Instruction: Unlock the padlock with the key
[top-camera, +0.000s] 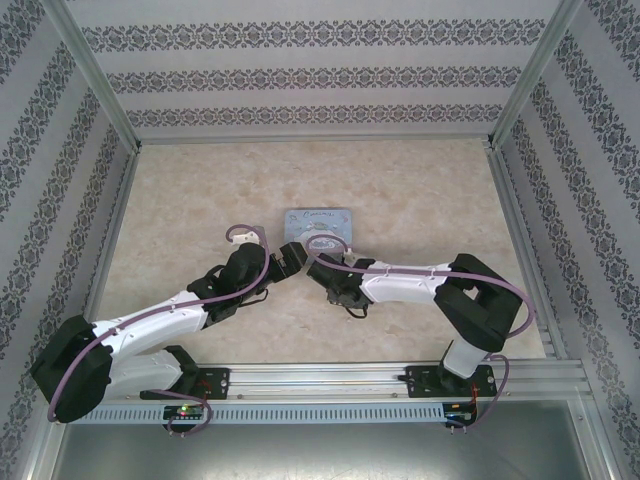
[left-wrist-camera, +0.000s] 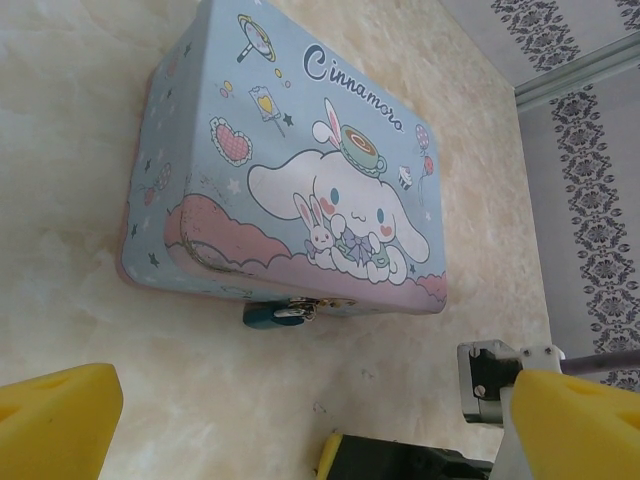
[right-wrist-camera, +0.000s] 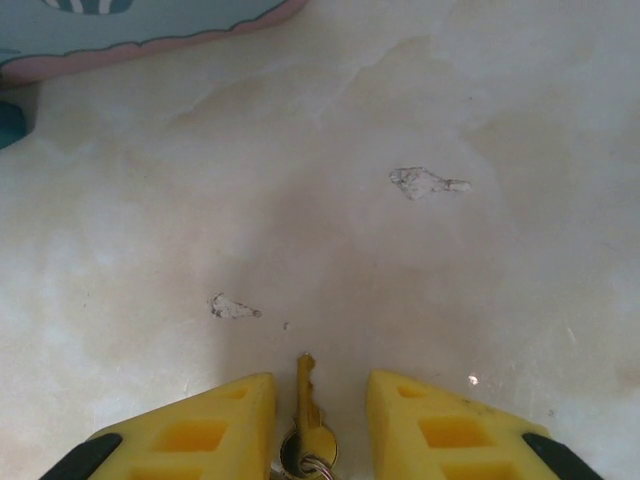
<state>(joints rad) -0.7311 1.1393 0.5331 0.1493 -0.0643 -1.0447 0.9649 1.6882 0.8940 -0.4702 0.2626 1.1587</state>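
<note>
The tin (left-wrist-camera: 300, 120), pale blue with a cartoon dog and rabbits on its lid, lies flat on the marbled table (right-wrist-camera: 500, 280), in the middle of the overhead view. The padlock (left-wrist-camera: 278, 314) hangs at the lower edge of the tin in the left wrist view, about halfway along that side. It has a small dark teal body with a bit of bright metal above it, touching the tin's pink rim and resting on the table.

The left gripper (left-wrist-camera: 315, 390) is spread wide. Its two yellow fingers (left-wrist-camera: 55, 420) sit far apart in the bottom corners of that view, with table and part of the right gripper between them and the padlock a little above the gap. It holds nothing.

The key (right-wrist-camera: 305, 400) is in the bottom centre of the right wrist view, slim and brassy, with its blade pointing up the frame and a thin ring (right-wrist-camera: 312, 466) through its head. It lies between the fingers of the right gripper (right-wrist-camera: 320, 380), which are drawn in narrow around it. A strip of table shows on each side of the key, so from here the fingers flank it rather than pinch it. Below the frame's edge I cannot tell.

A corner of the tin fills the upper left of that view. Two small grey scuff marks (right-wrist-camera: 425, 182) show on the table above the key. From overhead the two grippers are close together, just below the tin.
</note>
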